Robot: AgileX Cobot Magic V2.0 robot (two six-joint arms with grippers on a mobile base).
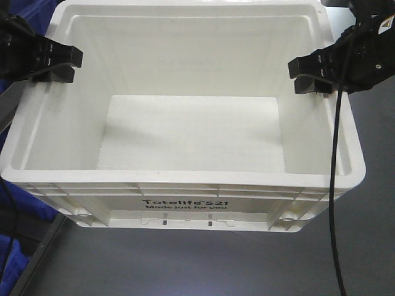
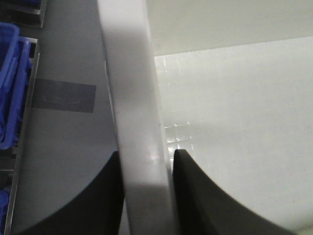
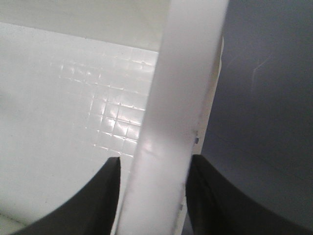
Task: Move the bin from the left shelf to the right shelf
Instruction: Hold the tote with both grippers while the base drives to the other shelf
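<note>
Gripping: the left pincer (image 1: 57, 64) and the right pincer (image 1: 311, 75) each clamp a side rim of the white bin (image 1: 185, 180), one on either side.
Left pincer: narrowed to the thickness of the rim on the bin's left wall. In its wrist view the outer finger (image 2: 98, 196) and the inner finger both press against that rim.
Right pincer: narrowed the same way onto the right wall's rim. In its wrist view the inner finger (image 3: 88, 196) sits over the bin's floor and the outer one lies against the rim's outside.
Bin position: centre of the front view, open side up and level, with its printed long wall nearest the camera. The grips sit toward the far end of the side walls. I cannot tell whether the base rests on anything or hangs free.
Print (image 1: 185, 205): black "Totelife 521" above "Made just for you" on the front wall.
Bin floor: white, with a faint glossy grid texture in the wrist views.
Blue bins (image 2: 10, 88): left of the white bin, beyond a strip of grey surface and a metal edge.
Grey surface (image 1: 216, 265): below and in front of the bin. A darker rectangular patch (image 2: 63, 95) lies on it beside the left wall.
Cable (image 1: 333, 185): black, hanging from the right arm across the bin's right front corner.
</note>
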